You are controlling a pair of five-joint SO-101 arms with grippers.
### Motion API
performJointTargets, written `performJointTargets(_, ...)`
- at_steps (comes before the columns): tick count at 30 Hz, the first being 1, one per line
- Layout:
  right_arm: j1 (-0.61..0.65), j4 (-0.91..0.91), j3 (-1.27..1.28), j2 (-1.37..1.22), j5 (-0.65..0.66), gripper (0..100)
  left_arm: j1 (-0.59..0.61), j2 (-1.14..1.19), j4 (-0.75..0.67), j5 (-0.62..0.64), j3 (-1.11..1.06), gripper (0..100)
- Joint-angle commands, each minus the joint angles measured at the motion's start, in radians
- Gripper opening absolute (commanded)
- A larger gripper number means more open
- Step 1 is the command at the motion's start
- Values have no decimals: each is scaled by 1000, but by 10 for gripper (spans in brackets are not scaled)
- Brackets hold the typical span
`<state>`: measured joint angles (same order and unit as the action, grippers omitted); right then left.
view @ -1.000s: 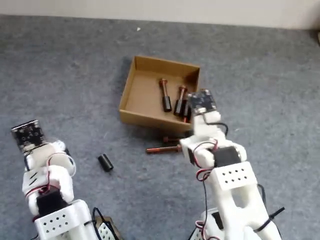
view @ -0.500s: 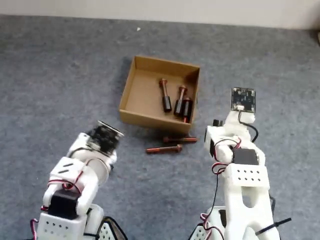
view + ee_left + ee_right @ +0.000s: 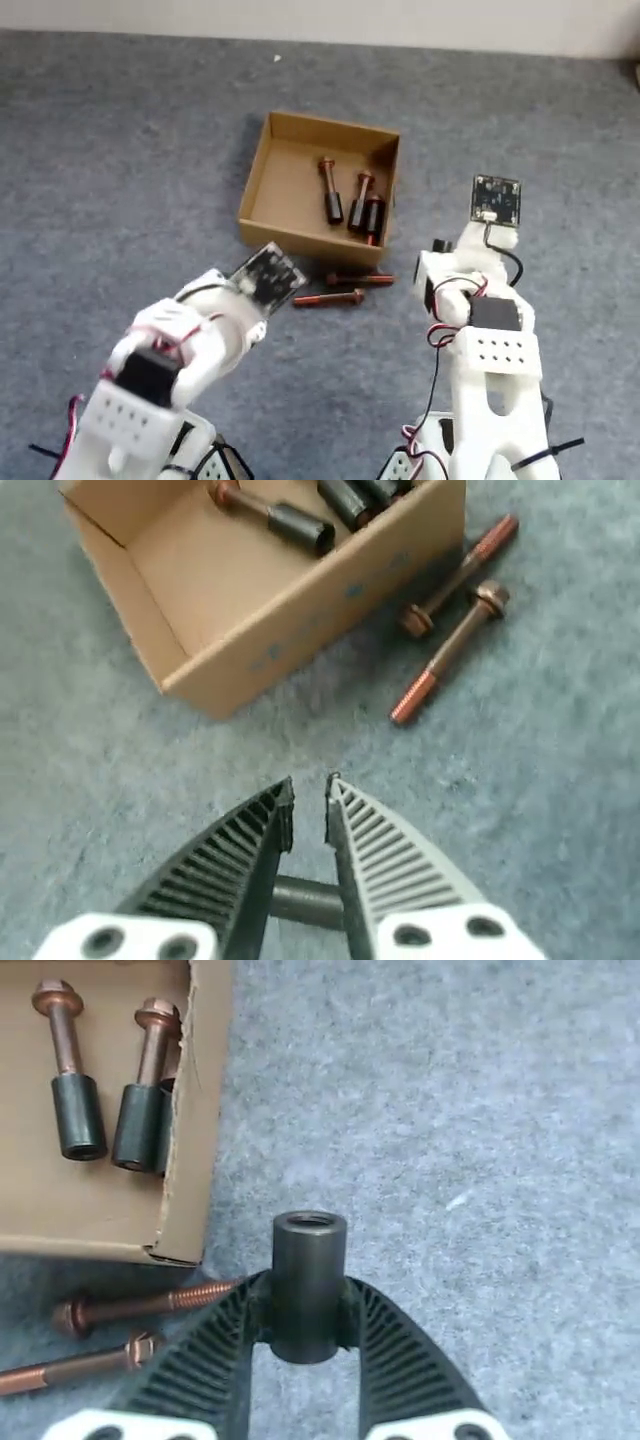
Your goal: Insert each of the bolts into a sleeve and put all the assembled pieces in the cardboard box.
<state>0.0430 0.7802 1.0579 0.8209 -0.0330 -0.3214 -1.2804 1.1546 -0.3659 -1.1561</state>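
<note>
My left gripper [image 3: 308, 795] hangs just above the carpet, on the near side of the cardboard box [image 3: 250, 650], part open and empty, a black sleeve [image 3: 305, 902] lying crosswise on the carpet beneath its fingers. Two loose copper bolts [image 3: 450, 650] [image 3: 462, 572] lie beyond it beside the box wall; the high view shows those bolts [image 3: 328, 298] [image 3: 358, 280] just ahead of the left arm [image 3: 190, 340]. My right gripper [image 3: 305, 1285] is shut on an upright black sleeve [image 3: 308, 1260], to the right of the box [image 3: 255, 180]. Three assembled pieces [image 3: 330, 192] lie inside the box.
Grey carpet covers the whole table. The right arm [image 3: 480, 310] stands right of the box's near corner, the loose bolts [image 3: 150, 1305] between the two arms. Open carpet stretches left of the box and behind it.
The left arm swung from the near left to the middle, over the sleeve that lay on the carpet; that sleeve still lies there, hidden under the arm in the high view. The right arm drew back rightwards from over the box.
</note>
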Motion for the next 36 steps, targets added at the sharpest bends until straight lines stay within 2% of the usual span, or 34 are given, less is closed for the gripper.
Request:
performJointTargets(1, -15, -33, -7, 25, -9, 5, -21, 257, 0, -46, 179, 93)
performJointTargets(7, -27, -96, 31, 28, -9, 5, -79, 553, 0, -60, 315, 181)
performJointTargets(12, -90, -125, 38, 27, -9, 5, -162, 773, -48, -60, 417, 181)
performJointTargets(21, -96, -125, 38, 30, -9, 5, -272, 1119, -195, -55, 565, 181)
performJointTargets(36, -96, -125, 36, 35, -6, 5, -285, 1445, -242, -54, 786, 181)
